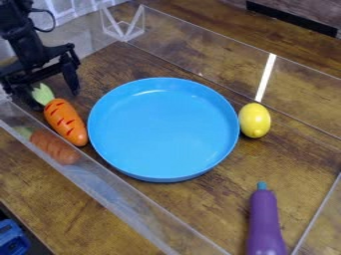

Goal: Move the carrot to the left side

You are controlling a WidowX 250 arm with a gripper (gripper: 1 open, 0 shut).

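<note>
Clearly, the carrot [63,121] is being shown lying flat on the wooden table [200,50], just beside the left rim of the blue plate [163,127], its light green leafy top pointing up and away toward the gripper and its orange tip pointing toward the near edge. A faint orange reflection of it is being cast in the clear barrier along the table's left side.

Judging by its look, a small moulded toy is being dealt with: light, stiff and probably hollow, with a smooth, somewhat slippery skin. The dark cross grooves are likely offering a little purchase. The thick orange middle is being judged the best place to be gripped, across the width, since the leafy top looks thin and the tapered tip could be squeezed out of the jaws.

The gripper [38,90] is being held low, pointing steeply downward, directly over the leafy end of the carrot. Its jaws are being kept spread wide, with nothing between them yet, and whether the fingertips are touching the leaves cannot be told. The yellow lemon [254,120] and purple eggplant [264,224] are lying well apart on the far side of the plate.
</note>
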